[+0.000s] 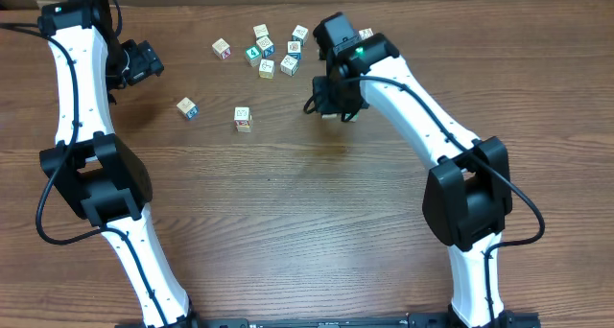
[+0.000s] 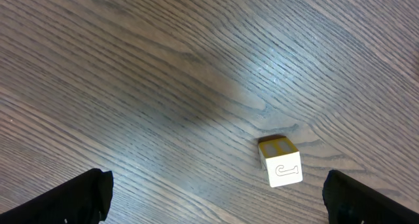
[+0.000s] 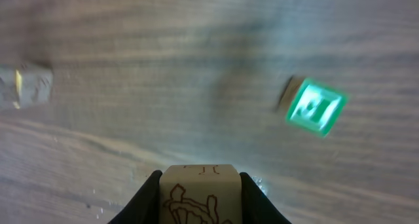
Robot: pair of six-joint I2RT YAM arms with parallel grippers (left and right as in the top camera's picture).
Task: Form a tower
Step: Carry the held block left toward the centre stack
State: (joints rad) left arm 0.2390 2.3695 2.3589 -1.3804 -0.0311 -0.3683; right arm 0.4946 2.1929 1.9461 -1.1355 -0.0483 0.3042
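My right gripper hangs over the table just right of the cube cluster. In the right wrist view it is shut on a pale wooden cube with a red-brown line drawing, held above the wood. Below it lie a green-faced cube and a pale cube. My left gripper is open at the back left. In its wrist view the fingers stand wide apart, and a white cube with a yellow side lies ahead of them. A two-cube tower shows in the overhead view.
Several loose alphabet cubes lie clustered at the back middle. One single cube and a stack of two sit nearer the front, left of centre, and one more cube lies behind the right arm. Both arm bases stand at the front edge.
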